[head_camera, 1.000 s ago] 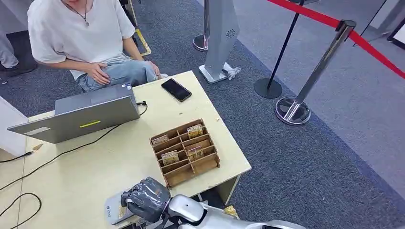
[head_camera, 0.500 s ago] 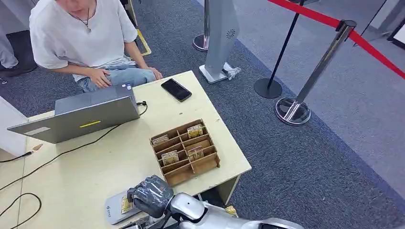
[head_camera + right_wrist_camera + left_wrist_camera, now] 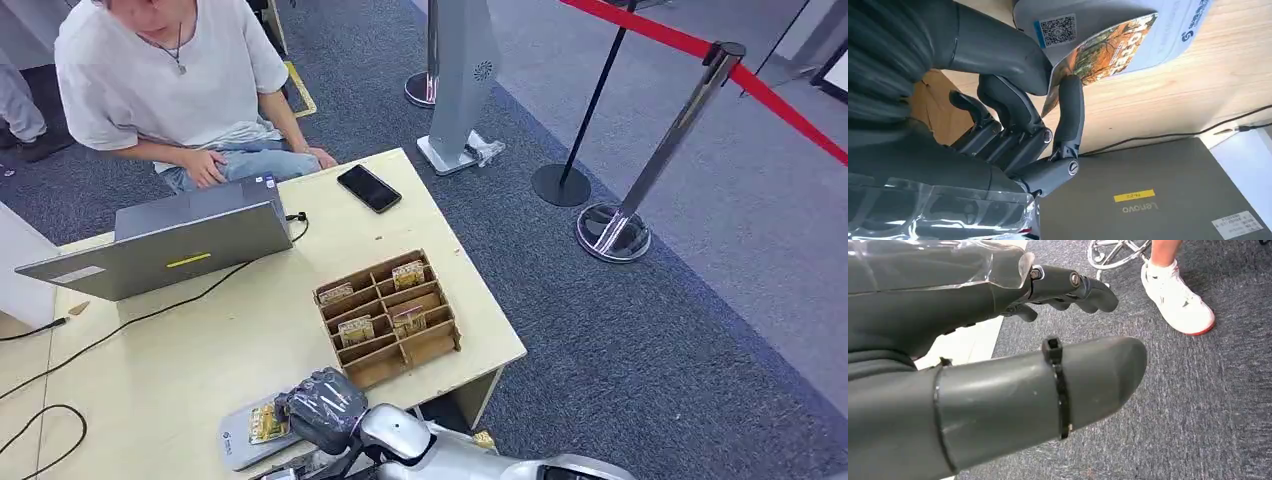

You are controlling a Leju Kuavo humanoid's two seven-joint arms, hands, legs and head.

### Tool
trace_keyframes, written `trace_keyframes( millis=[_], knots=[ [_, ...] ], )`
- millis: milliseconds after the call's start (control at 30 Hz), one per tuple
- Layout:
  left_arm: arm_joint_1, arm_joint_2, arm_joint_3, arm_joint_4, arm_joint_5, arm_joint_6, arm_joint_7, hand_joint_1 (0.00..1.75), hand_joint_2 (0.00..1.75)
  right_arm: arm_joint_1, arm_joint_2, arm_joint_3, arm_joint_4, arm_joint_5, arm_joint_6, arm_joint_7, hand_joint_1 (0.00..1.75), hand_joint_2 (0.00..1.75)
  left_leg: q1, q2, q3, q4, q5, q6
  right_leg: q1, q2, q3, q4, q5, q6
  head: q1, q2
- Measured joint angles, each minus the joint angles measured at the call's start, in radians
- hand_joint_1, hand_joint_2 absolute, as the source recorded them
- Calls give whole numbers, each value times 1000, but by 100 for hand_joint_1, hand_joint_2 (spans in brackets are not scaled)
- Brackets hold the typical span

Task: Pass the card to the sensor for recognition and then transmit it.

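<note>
On the table's near edge, right hand (image 3: pixel 322 410) pinches the card (image 3: pixel 1103 50) between thumb and a finger, tilted over the grey sensor (image 3: pixel 238 442); left hand (image 3: pixel 998 390) empty, fingers apart.

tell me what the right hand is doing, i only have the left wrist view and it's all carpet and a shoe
Observer: The right hand pinches a card between thumb and a finger, over the grey sensor.
Operator: is the card flat on the sensor
Observer: It is tilted over the sensor's face, beside its QR code sticker; I cannot tell whether it touches.
Operator: anything close by on the table
Observer: A wooden card box sits just beyond the hand, cards standing in some compartments.
Operator: anyone there to take it
Observer: A person sits at the far side, behind a laptop.
</note>
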Motion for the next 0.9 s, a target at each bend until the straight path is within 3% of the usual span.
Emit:
trace_keyframes(
  millis=[900],
  knots=[
    [0,0,-1,0,-2,1,2,0,0,-1,3,-8,11,-3,1,-24,175,175,0,0,0,0,0,0,0,0,0,0,0,0,0,0]
  ],
)
